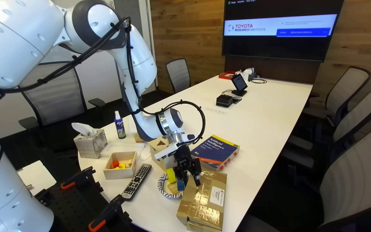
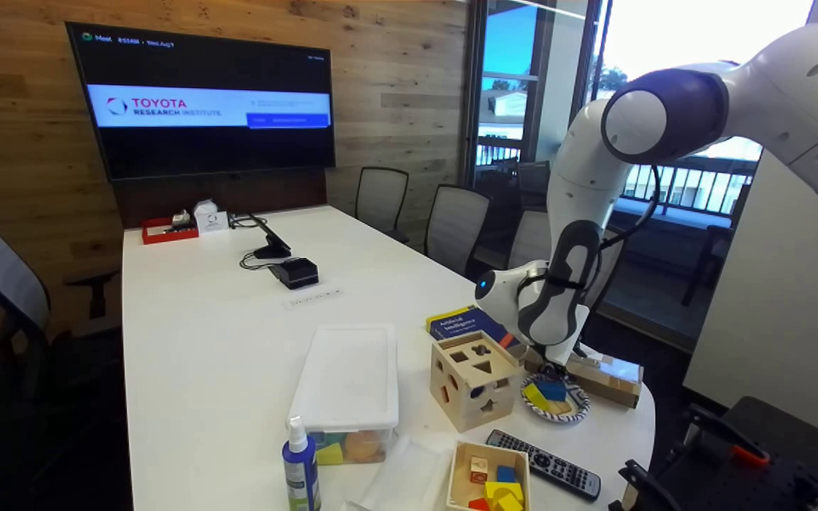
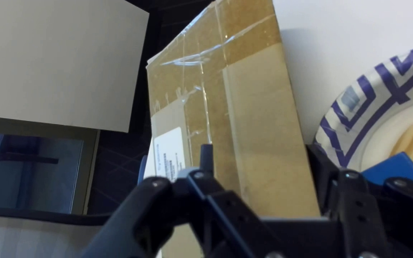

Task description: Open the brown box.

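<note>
The brown box lies flat at the table's near edge, with tape and a white label on top. Its lid looks shut. It also shows in an exterior view, partly behind the arm, and fills the middle of the wrist view. My gripper is at the box's plate-side edge, pointing down, with its fingers apart and nothing between them that I can see held. In the wrist view my gripper has one finger over the box's top and the other beside its side wall, near the plate. Contact cannot be told.
A patterned paper plate with several blocks stands beside the box. A thick blue book lies behind it. A wooden cube with shape holes, a remote and a wooden tray of blocks are on the plate's far side.
</note>
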Tool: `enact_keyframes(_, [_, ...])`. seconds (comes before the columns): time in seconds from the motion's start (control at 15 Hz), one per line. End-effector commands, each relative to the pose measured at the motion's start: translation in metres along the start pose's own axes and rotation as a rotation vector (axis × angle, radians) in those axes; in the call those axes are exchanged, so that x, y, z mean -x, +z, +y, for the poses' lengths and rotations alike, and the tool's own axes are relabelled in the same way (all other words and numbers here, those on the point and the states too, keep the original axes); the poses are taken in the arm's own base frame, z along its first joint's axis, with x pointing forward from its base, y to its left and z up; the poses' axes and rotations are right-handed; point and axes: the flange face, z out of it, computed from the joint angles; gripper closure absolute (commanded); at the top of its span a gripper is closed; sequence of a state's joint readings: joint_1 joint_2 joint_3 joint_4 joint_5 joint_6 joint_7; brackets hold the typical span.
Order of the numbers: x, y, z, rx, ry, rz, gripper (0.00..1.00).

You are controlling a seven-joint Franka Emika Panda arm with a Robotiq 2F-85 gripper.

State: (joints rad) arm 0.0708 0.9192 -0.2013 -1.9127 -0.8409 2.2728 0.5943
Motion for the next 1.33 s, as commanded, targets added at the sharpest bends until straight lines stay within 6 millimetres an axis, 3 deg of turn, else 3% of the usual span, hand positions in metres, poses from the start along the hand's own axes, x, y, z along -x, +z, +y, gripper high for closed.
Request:
enact_keyframes(0.0, [-0.007, -0.004, 0.005, 0.0, -0.001, 0.01, 0.66])
enact_keyframes(0.27, [-0.009, -0.012, 0.005, -0.003, -0.015, 0.034, 0.97])
enact_keyframes(0.33, [-0.01, -0.016, 0.005, -0.006, -0.026, 0.046, 0.99])
enact_keyframes(0.67, [-0.009, -0.034, 0.023, -0.033, -0.089, 0.083, 0.99])
enact_keyframes(1.27, [0.008, -0.044, 0.083, -0.138, -0.157, 0.131, 0.98])
